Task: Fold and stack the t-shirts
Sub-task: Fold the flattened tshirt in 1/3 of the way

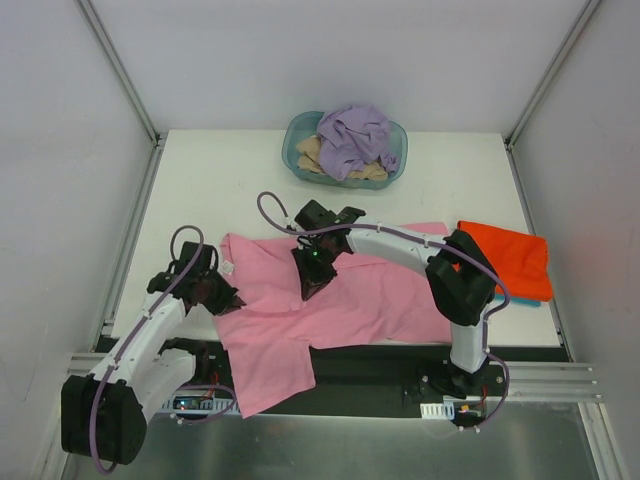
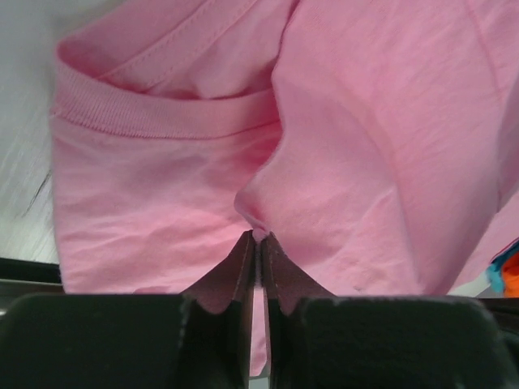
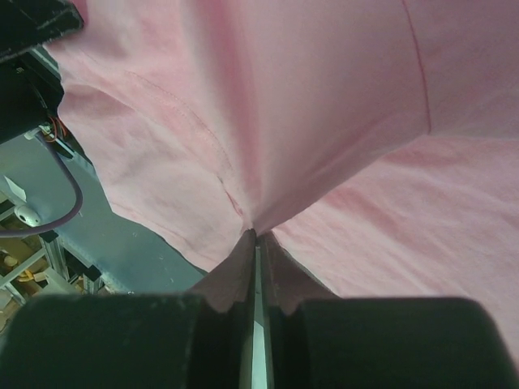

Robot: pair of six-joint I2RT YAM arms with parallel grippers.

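Note:
A pink t-shirt lies spread across the front of the table, one part hanging over the near edge. My left gripper is shut on a pinch of the pink cloth by the ribbed collar. My right gripper is shut on a fold of the same shirt near its middle. A folded orange-red t-shirt rests at the right, on top of a teal one whose edge peeks out. A lavender t-shirt and a tan one are bunched in the basket.
The teal plastic basket stands at the back centre of the white table. Metal rails run along the near edge by the arm bases. White walls enclose the table on three sides.

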